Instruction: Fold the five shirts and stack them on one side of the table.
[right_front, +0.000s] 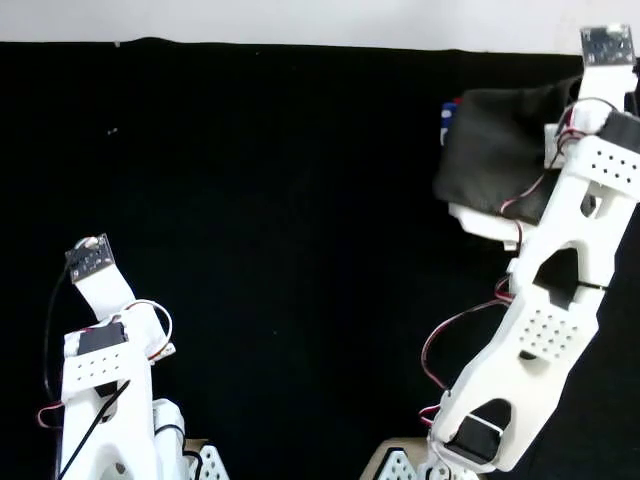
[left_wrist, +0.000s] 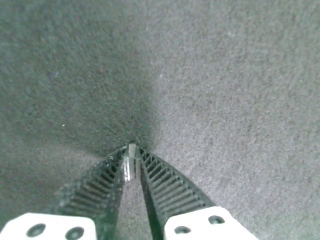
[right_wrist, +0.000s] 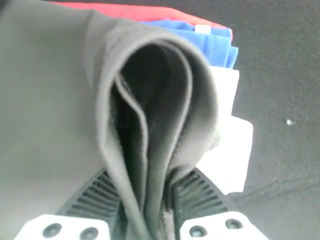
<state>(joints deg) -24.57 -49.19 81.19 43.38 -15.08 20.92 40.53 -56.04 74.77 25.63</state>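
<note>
A folded dark grey shirt (right_front: 495, 150) lies on top of a stack at the far right of the black table (right_front: 280, 200). Under it a white shirt (right_front: 480, 222) and slivers of blue and red (right_front: 447, 112) stick out. My right gripper (right_wrist: 145, 197) is shut on a fold of the dark grey shirt (right_wrist: 150, 115), over the white shirt (right_wrist: 227, 150), blue shirt (right_wrist: 215, 45) and red shirt (right_wrist: 130, 9). My left gripper (left_wrist: 132, 162) is shut on nothing, just above the bare cloth at the near left, where its arm (right_front: 100, 350) stands.
The right arm (right_front: 550, 300) stretches from the near edge up to the stack. A white strip of wall (right_front: 300, 20) runs along the far edge of the table.
</note>
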